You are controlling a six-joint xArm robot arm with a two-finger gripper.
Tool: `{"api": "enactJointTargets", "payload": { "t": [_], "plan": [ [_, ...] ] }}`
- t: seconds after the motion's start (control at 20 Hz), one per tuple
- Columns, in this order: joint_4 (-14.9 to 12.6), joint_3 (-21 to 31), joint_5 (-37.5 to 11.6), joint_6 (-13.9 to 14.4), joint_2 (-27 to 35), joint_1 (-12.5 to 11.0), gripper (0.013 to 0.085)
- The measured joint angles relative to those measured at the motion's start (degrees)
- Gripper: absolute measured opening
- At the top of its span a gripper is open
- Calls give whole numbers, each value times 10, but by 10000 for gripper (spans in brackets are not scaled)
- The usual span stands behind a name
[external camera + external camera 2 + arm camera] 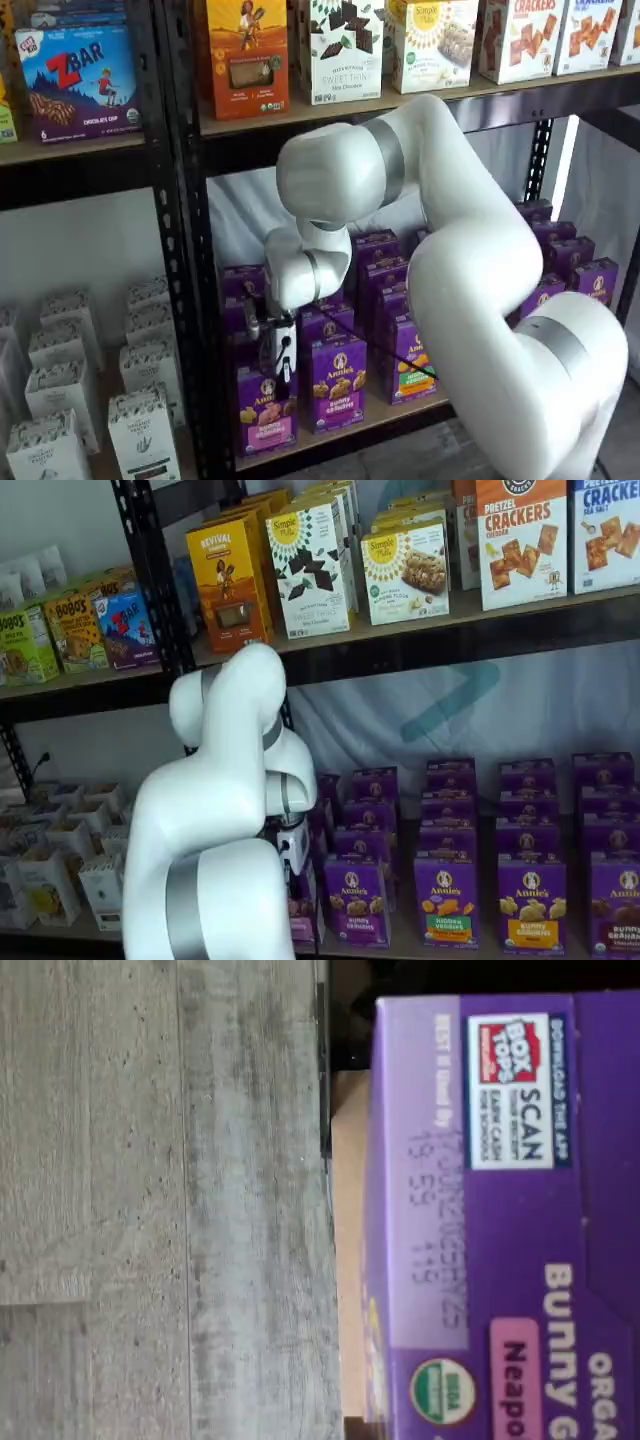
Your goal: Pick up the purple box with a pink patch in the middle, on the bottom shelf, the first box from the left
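Note:
The purple box (264,412) with a pink band stands upright at the left front of the bottom shelf (372,412). My gripper (281,368) reaches down from the white arm to the box. A black finger (287,358) shows against the carton, but no gap can be made out. In a shelf view the arm hides most of the box (301,912), and the gripper (295,865) sits low down at it. The wrist view looks close onto the box's top face (500,1220), with a pink patch (515,1380) on it.
Like purple cartons (337,385) stand right beside the box and in rows behind it. A black upright (205,330) rises just left of it. White cartons (140,430) fill the neighbouring bay. The higher board (400,105) carries several snack boxes. Grey floor (150,1200) lies below the shelf edge.

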Motion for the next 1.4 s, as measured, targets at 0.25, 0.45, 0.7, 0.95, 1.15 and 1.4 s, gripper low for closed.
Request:
{"api": "enactJointTargets", "payload": {
  "t": [0.25, 0.45, 0.7, 0.95, 1.15, 1.4],
  "plan": [
    [3, -1, 3, -2, 0, 0, 290],
    [3, 6, -1, -2, -4, 1, 290],
    [-2, 29, -11, 3, -20, 2, 290],
    [-15, 79, -27, 18, -52, 7, 290],
    [-20, 128, -42, 27, -83, 12, 290],
    [-23, 197, -72, 35, -127, 18, 290]
  ]
}}
